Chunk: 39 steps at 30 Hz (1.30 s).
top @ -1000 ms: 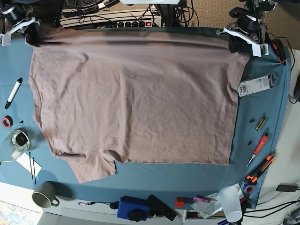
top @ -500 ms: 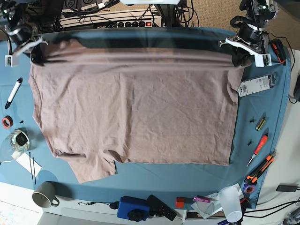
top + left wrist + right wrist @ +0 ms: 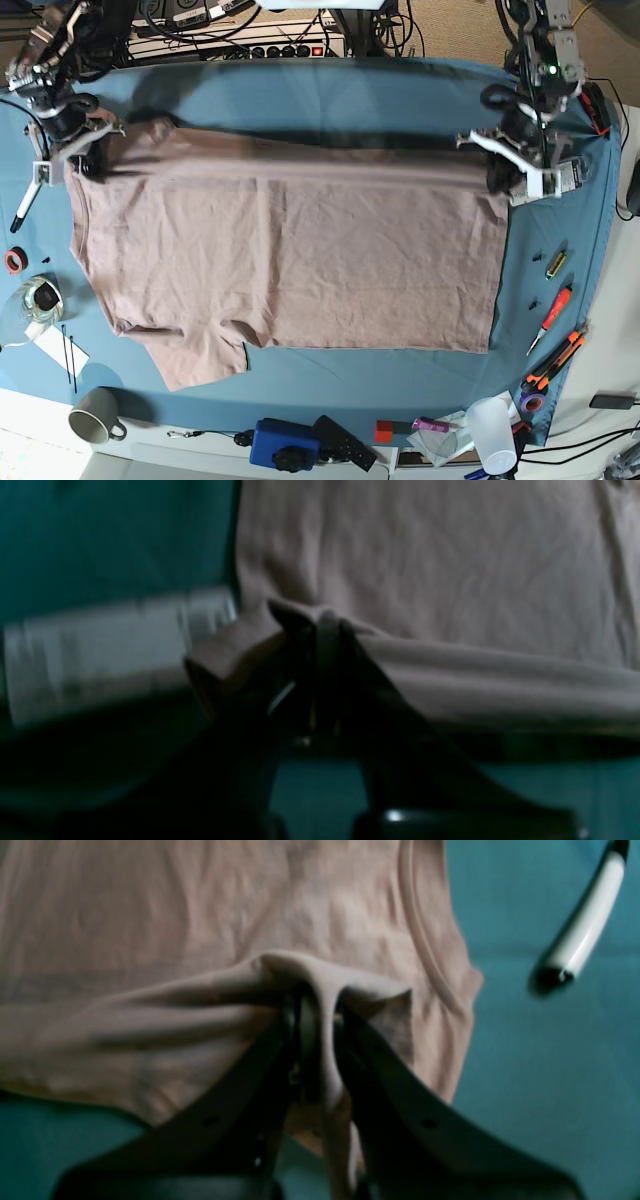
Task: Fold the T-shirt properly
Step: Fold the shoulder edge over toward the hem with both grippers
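The dusty-pink cotton T-shirt (image 3: 290,260) is spread on the blue-teal counter (image 3: 330,95). Its far edge is lifted, clamped at opposite corners by the left gripper (image 3: 508,170) and right gripper (image 3: 82,152), fingers (image 3: 280,1060) closed on fabric.

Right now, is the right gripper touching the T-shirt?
Touching. In the right wrist view the right gripper is shut on a pinched fold of the pink T-shirt, cloth squeezed between its fingers.

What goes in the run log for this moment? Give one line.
phase: fold in progress | left gripper: shut on T-shirt far edge | right gripper: shut on T-shirt far edge | far edge lifted, near edge flat on table cloth
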Motion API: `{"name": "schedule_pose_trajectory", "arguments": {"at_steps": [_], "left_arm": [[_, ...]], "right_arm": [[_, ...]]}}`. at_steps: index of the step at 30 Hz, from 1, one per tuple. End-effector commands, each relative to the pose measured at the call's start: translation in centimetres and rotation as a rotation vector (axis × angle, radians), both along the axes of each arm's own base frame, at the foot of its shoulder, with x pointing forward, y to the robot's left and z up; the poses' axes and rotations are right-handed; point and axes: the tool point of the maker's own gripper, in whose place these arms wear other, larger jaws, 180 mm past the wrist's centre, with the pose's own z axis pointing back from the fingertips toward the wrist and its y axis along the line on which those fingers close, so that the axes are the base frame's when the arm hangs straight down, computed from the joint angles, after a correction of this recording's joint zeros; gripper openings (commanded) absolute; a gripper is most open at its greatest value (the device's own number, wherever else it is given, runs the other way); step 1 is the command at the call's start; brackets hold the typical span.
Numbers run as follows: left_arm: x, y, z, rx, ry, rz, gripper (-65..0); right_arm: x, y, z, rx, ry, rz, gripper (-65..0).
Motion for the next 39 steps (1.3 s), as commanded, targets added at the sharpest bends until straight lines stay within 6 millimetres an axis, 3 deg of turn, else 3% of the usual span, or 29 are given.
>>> {"name": "schedule_pose_trajectory", "arguments": {"at_steps": [1,6,11,18,24,29,34,39], "left_arm": [[1.1,0.1,1.3,0.015,-0.059,-0.009,-65.0],[3.2,-0.6,-0.2,0.086,-0.035,-0.077,-65.0],[5.4,0.3,-0.6,0.098,-0.036,-0.040,-65.0],[8.6,1.2,-0.9,0.085,-0.038,-0.006,-65.0],[10.2,1.6,-1.4,0.076,-0.026,0.003,-65.0],[10.7,1.6,-1.0,0.077,-0.038,0.003,-65.0],[10.7,1.6,-1.0,0.076,-0.038,0.003,-65.0],[10.7,1.6,-1.1,0.075,-0.035,0.005,-65.0]], "right_arm": [[1.2,-0.7,1.4,-0.031,-0.054,-0.005,-65.0],[3.2,-1.4,0.6,0.001,-0.070,-0.038,-65.0],[5.2,-2.5,-0.8,0.055,-0.075,-0.086,-65.0],[8.8,-4.7,0.5,0.061,-0.122,-0.116,-65.0],[11.1,-6.9,0.9,0.092,-0.130,-0.143,-65.0],[14.0,-6.5,1.1,0.077,-0.107,-0.080,-65.0],[16.8,-5.1,2.8,0.029,-0.135,-0.021,-65.0],[17.8,-4.4,3.4,0.032,-0.150,-0.004,-65.0]]}}
